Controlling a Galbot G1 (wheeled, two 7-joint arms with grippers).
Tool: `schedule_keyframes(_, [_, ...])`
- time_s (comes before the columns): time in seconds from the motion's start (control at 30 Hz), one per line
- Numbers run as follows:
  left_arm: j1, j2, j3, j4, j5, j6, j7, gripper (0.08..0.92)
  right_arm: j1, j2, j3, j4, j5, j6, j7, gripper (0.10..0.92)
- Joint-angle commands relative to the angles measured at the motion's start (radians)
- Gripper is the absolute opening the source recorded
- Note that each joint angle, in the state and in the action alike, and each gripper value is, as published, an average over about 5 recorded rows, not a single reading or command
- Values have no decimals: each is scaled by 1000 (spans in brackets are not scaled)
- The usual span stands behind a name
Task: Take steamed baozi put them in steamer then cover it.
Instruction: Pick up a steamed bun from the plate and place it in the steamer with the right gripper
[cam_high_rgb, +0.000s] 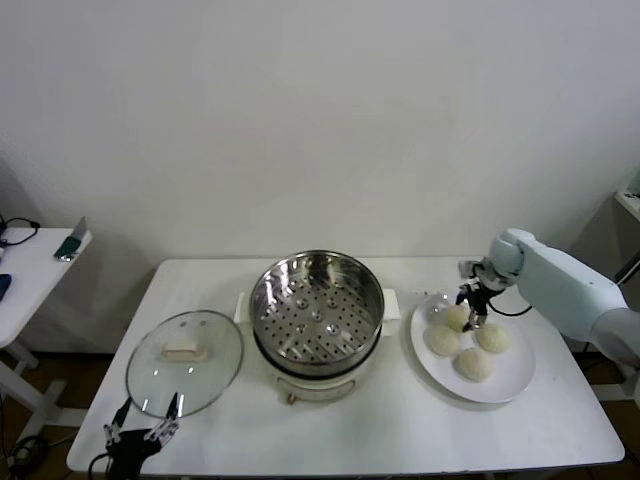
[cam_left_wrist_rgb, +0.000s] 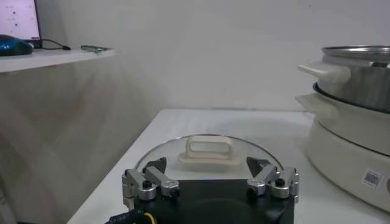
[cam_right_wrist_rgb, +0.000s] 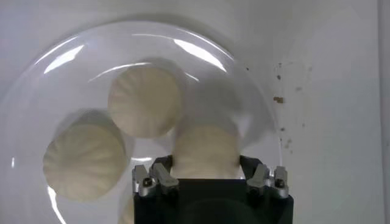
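Observation:
Four cream-white baozi lie on a white plate at the right. My right gripper is down on the far side of the plate, and its fingers press both sides of one baozi, which rests on the plate. Three other baozi lie beside it. The shiny steamer stands empty on its cream pot base at the table's middle. The glass cover with its cream handle lies flat at the left. My left gripper is open and empty just in front of the cover.
A side table with small items stands off to the far left. The table's front edge runs close by the left gripper. The pot base's handle juts toward the cover.

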Motion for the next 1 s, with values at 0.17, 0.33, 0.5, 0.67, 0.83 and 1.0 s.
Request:
schedule_keyframes(0.17, [-1, -2, 3, -5, 3, 1, -1, 823, 105, -24, -88, 60, 66, 12, -13, 707])
schedule_keyframes(0.33, [-1, -3, 8, -10, 7, 0, -1, 823, 316, -64, -278, 200, 137, 64, -27, 708])
schedule_keyframes(0.5, [-4, -1, 11, -10, 9, 0, -1, 823, 652, -45, -516, 418, 219, 151, -26, 712])
schedule_keyframes(0.67, [-5, 3, 12, -11, 13, 0, -1, 823, 878, 45, -622, 585, 236, 309, -6, 712])
schedule_keyframes(0.83, [-8, 3, 12, -15, 13, 3, -2, 823, 941, 155, -607, 688, 201, 470, 36, 712])
schedule_keyframes(1.0, [-9, -1, 9, -22, 14, 4, -2, 823, 834, 274, -565, 721, 122, 586, 102, 712])
